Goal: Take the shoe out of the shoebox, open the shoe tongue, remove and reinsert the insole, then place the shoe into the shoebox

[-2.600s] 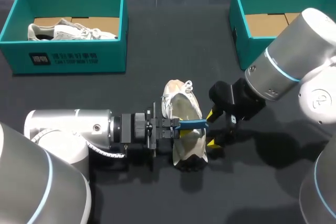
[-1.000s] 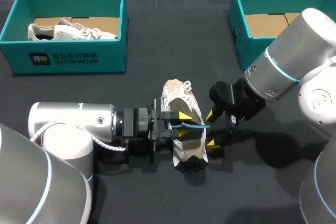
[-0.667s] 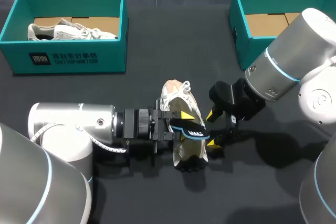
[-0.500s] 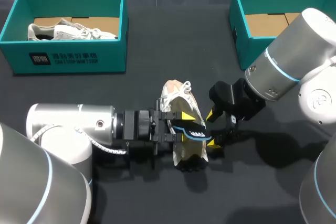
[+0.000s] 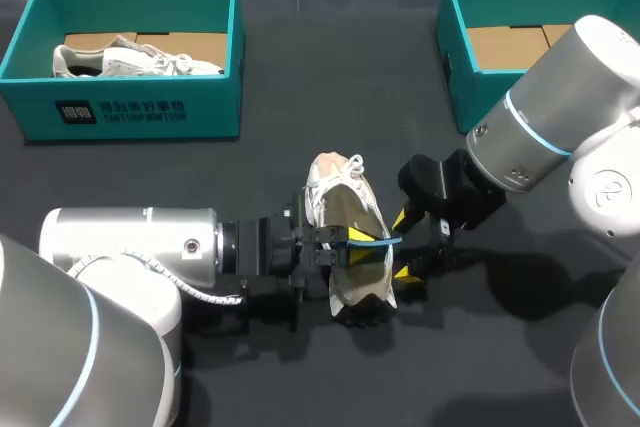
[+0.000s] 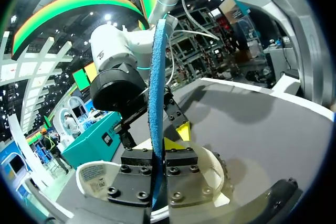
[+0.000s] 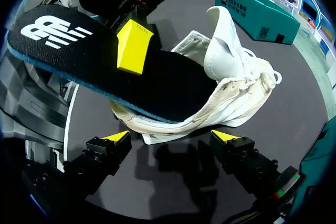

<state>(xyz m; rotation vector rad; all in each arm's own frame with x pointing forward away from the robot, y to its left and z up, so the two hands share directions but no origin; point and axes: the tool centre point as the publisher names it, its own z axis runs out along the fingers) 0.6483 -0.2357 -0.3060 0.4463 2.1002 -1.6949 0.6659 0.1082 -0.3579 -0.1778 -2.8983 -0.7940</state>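
Left jaws: clamped flat on the insole [image 5: 372, 240]. Right jaws: apart, holding nothing.

Head view. White shoe [image 5: 335, 187] lies mid-counter [image 5: 300, 147], well apart from two teal boxes. First shoebox [image 5: 120, 112] holds a second shoe [image 5: 130, 59]; other shoebox [image 5: 455, 57] shows cardboard lining. Insole is edge-on over the shoe's opening. Right jaws are just beside the shoe.

Left wrist view. Insole is a thin blue strip standing between the jaws, with the shoe beneath.

Right wrist view. Insole's black face slants down, fore end inside the shoe. Right jaws stop short of the shoe.

Handling, as judged. Insole: light, thin, bendy foam, likely to buckle if pushed; hold near the heel. Shoe: soft, light, apt to slide; brace at the heel collar.
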